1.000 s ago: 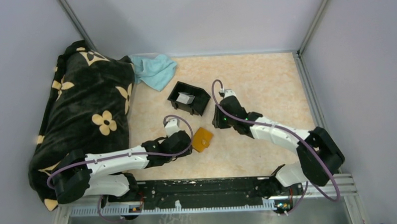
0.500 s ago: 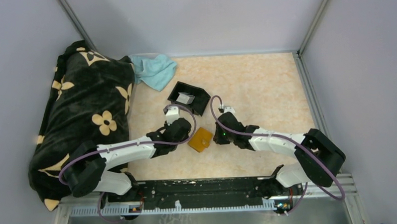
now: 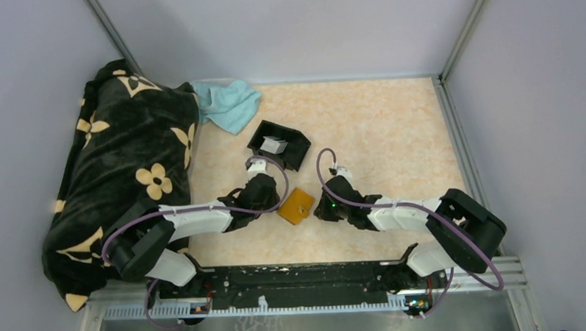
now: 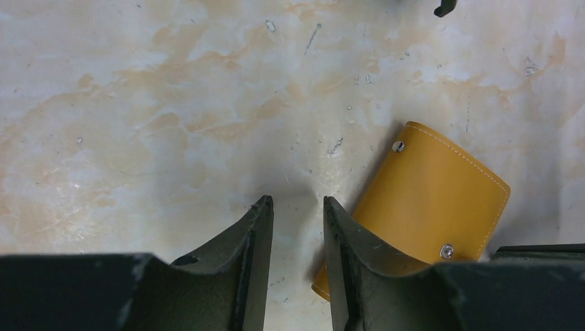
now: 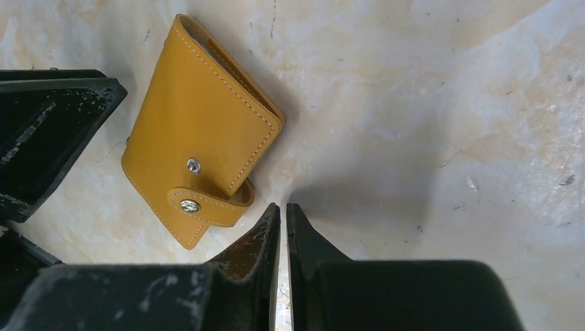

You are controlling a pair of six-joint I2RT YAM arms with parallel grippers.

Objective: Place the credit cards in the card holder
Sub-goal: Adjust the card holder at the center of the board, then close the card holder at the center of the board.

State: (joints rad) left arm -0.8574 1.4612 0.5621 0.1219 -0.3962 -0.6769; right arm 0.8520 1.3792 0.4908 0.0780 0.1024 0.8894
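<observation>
The card holder (image 3: pixel 296 206) (image 4: pixel 428 200) (image 5: pixel 200 138), a small orange wallet, lies flat on the table, folded, with its tab unsnapped. My left gripper (image 3: pixel 275 205) (image 4: pixel 296 201) is low at its left edge, open with only bare table between the fingers. One of its fingers (image 4: pixel 345 241) overlaps the wallet's corner. My right gripper (image 3: pixel 319 209) (image 5: pixel 279 207) is on the wallet's right side, shut with nothing in it, its tips just beside the closure tab (image 5: pixel 207 205). Pale credit cards (image 3: pixel 275 145) lie in the black tray (image 3: pixel 298 155) behind the wallet.
A black blanket with yellow flowers (image 3: pixel 128 164) covers the table's left side. A teal cloth (image 3: pixel 229 101) lies at the back next to it. Grey walls (image 3: pixel 539 127) enclose the table. My left gripper's finger (image 5: pixel 48 138) shows at the left of the right wrist view.
My right arm has come from beside the tray down to the wallet's right side, and its jaws have closed. My left gripper has moved in against the wallet's left edge.
</observation>
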